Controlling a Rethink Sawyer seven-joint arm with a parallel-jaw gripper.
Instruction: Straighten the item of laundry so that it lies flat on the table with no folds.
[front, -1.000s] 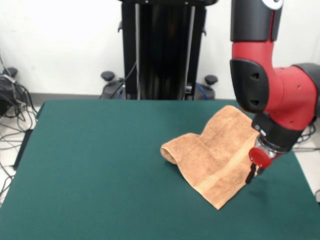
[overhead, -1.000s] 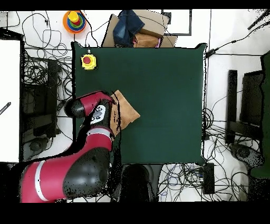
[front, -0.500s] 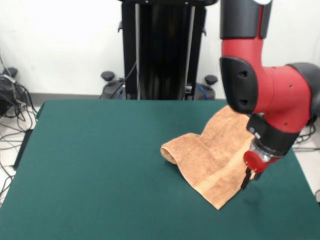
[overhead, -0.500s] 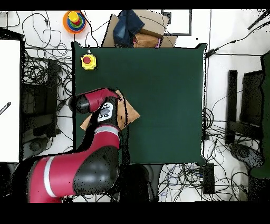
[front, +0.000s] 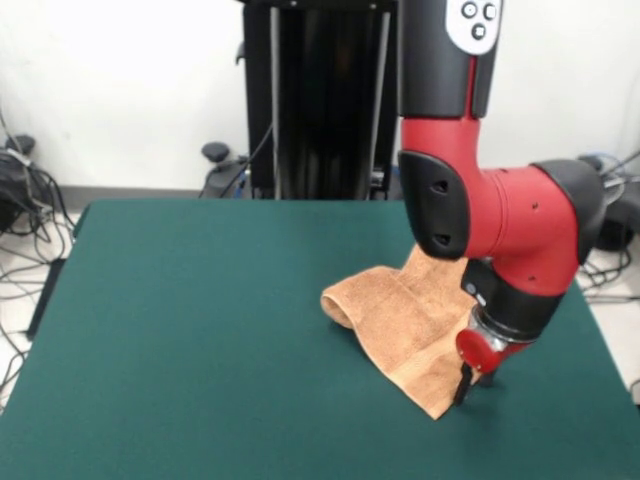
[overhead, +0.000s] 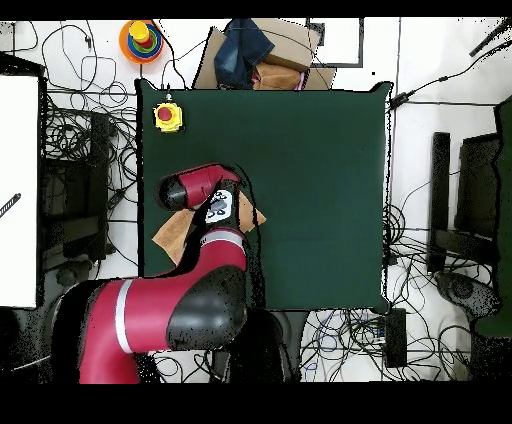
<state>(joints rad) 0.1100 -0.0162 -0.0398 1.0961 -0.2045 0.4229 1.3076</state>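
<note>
You can see the gripper (front: 463, 384) has slid along the towel's (front: 405, 325) edge toward its front corner over the last second, at about five o'clock on the table (front: 200, 330). Its jaws are parted, not clamped. The towel remains folded and humped, so no flattening has begun.

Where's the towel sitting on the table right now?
In the front view, the rumpled orange-tan terry-cloth towel lies right of centre on the dark green felt table, partly behind the red and black arm, with the gripper at its near corner.
</note>
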